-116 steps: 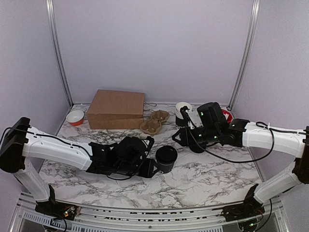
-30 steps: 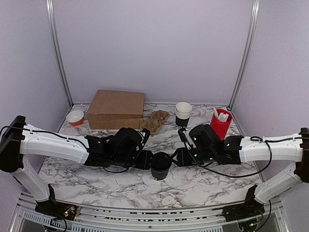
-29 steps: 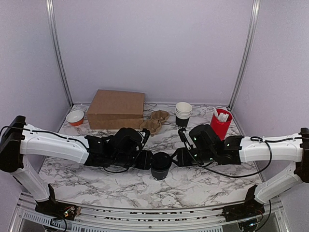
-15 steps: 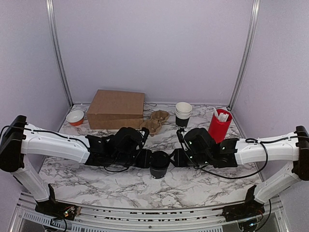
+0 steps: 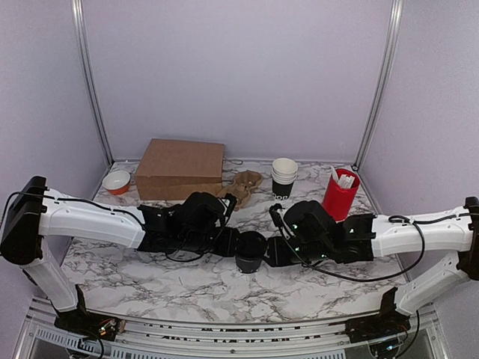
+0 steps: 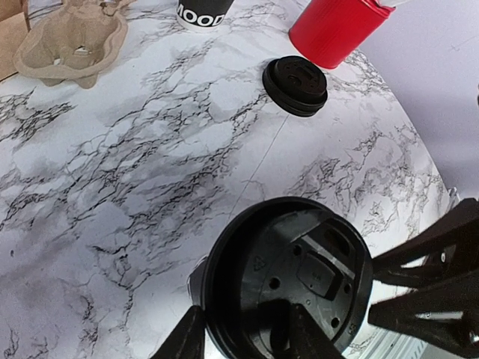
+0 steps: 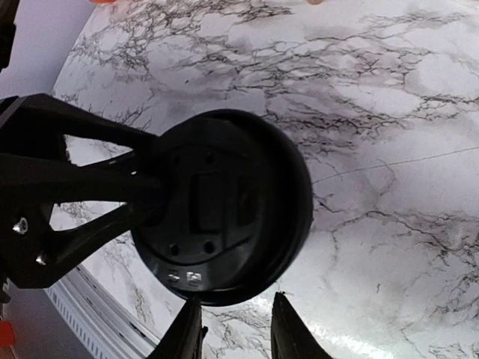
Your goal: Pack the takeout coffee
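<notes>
Now the cup [image 5: 249, 262] is near the middle of the marble table [image 5: 314, 280], between the two grippers, and the round black lid [image 6: 288, 288] sits on its top and covers the mouth. Whether the lid is pressed fully down, and whether the base of the cup touches the table, I cannot tell. The left gripper [image 6: 243, 310] reaches the cup from the left side; its two fingers [image 6: 185, 340] are apart with the near side of the cup between them, but they are not clamped on it. The right gripper [image 7: 233, 303] comes from the opposite side; its fingers [image 7: 284, 329] are a little apart and their tips end at the near rim of the lid, but I cannot tell if they pinch anything. Farther back, a spare black lid [image 6: 296, 82] lies just beside the red tub [image 6: 333, 26]. A stack of cups [image 5: 284, 176], a pulp cup carrier [image 6: 71, 37], a cardboard box [image 5: 179, 168] and a small bowl [image 5: 116, 182] stand along the back edge.
</notes>
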Action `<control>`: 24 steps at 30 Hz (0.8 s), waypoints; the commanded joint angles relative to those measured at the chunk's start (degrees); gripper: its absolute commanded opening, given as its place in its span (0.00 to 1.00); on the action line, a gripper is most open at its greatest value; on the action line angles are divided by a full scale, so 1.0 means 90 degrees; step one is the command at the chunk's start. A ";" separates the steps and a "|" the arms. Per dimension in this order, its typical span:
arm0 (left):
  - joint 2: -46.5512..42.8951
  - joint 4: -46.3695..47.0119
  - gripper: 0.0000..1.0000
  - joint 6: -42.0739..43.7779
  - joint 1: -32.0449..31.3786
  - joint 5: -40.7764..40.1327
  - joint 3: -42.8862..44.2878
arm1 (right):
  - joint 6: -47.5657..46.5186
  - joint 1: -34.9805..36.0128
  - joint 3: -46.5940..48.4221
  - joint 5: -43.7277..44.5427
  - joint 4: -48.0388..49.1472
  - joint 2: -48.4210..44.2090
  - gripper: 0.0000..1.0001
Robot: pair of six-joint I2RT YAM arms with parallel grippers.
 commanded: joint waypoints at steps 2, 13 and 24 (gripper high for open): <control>0.0403 -0.0523 0.38 0.0575 0.0030 0.0336 0.0334 | -0.0177 0.0054 0.0642 0.0259 -0.0575 -0.0215 0.31; 0.0508 -0.0577 0.38 0.0784 0.0146 0.0667 0.0439 | -0.0389 -0.1252 -0.0071 -0.0308 -0.0011 -0.0886 0.32; 0.0650 -0.0585 0.38 0.0853 0.0164 0.0795 0.0556 | -0.0485 -0.1407 -0.0293 -0.1015 0.0640 -0.0322 0.31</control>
